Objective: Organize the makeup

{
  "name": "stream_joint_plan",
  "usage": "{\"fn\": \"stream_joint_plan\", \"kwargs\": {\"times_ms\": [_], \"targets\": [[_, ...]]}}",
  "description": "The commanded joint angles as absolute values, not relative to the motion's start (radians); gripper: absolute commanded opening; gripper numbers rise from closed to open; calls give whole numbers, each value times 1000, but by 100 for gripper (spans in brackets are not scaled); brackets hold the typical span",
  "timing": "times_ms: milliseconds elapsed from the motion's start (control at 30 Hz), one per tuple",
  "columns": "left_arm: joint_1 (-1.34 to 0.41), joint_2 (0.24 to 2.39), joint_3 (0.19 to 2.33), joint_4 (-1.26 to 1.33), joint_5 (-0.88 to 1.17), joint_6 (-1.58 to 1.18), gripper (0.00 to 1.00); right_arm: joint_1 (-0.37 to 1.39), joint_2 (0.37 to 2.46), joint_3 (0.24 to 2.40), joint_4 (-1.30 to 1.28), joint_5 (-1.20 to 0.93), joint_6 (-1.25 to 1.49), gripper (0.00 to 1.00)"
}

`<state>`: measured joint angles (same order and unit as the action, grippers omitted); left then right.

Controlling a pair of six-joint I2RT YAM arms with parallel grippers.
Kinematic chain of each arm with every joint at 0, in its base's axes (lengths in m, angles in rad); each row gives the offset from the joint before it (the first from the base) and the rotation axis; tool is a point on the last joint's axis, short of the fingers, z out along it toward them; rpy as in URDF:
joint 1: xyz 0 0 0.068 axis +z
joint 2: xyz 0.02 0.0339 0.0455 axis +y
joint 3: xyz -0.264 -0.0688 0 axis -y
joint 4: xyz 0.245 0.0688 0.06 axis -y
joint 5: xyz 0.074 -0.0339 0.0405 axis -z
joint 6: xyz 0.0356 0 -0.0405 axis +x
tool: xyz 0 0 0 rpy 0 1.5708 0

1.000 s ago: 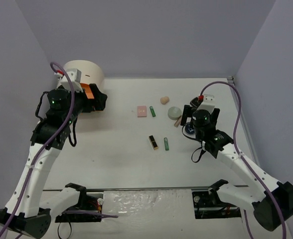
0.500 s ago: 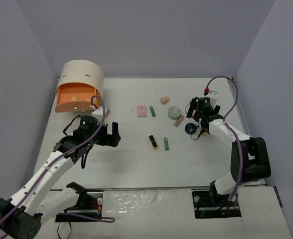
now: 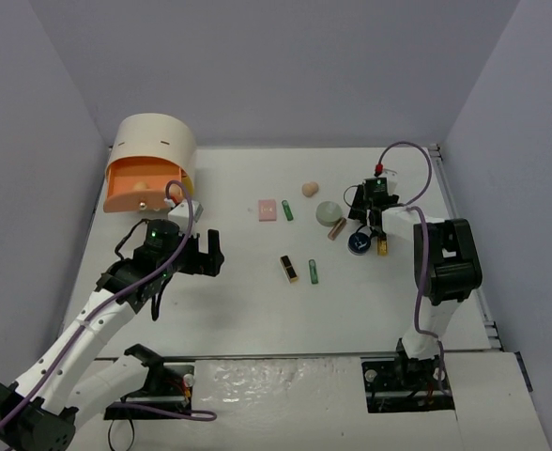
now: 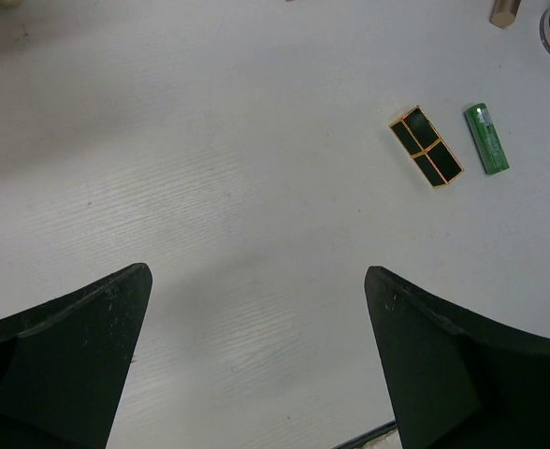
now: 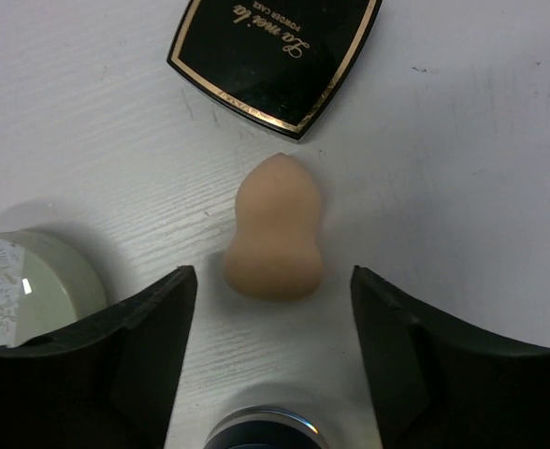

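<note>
Peach sponge (image 5: 275, 229) untouched between the jaws of the half-spread right claw (image 5: 270, 281); left claw (image 4: 256, 273) wide apart, empty.

sponge (image 5: 273, 234): peach, lying flat, narrow end just beside black compact (image 5: 275, 51);
right gripper (image 5: 273, 276): fingers flank the sponge, gap each side;
sage compact (image 5: 18, 285): round, at left edge

On the table (image 3: 238, 319), the cream drum-shaped box (image 3: 154, 146) stands at the far left corner. Mid-table, the pink square compact (image 3: 268, 209) lies just left of the far green tube (image 3: 287, 211). Closer to the arms, the gold-and-black tube (image 3: 289, 269) lies left of the near green tube (image 3: 314, 272). At the right, a peach egg-shaped sponge (image 5: 275, 241) lies just beside the black square compact (image 5: 275, 56), with the round sage compact (image 5: 22, 285) near it.
</note>
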<state>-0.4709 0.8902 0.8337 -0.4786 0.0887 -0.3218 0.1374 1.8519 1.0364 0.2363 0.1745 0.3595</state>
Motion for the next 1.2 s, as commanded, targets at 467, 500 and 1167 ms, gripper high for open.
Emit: {"fn": "stream_joint_plan", "kwargs": {"times_ms": [467, 500, 1167], "targets": [[-451, 898, 894, -447, 97, -318, 97, 152, 1795, 1060, 298, 146, 282, 0], [-451, 897, 894, -446, 98, -318, 97, 168, 1759, 1043, 299, 138, 263, 0], [-460, 919, 1104, -201, 394, -747, 97, 732, 1058, 762, 505, -244, 87, 0]]}}
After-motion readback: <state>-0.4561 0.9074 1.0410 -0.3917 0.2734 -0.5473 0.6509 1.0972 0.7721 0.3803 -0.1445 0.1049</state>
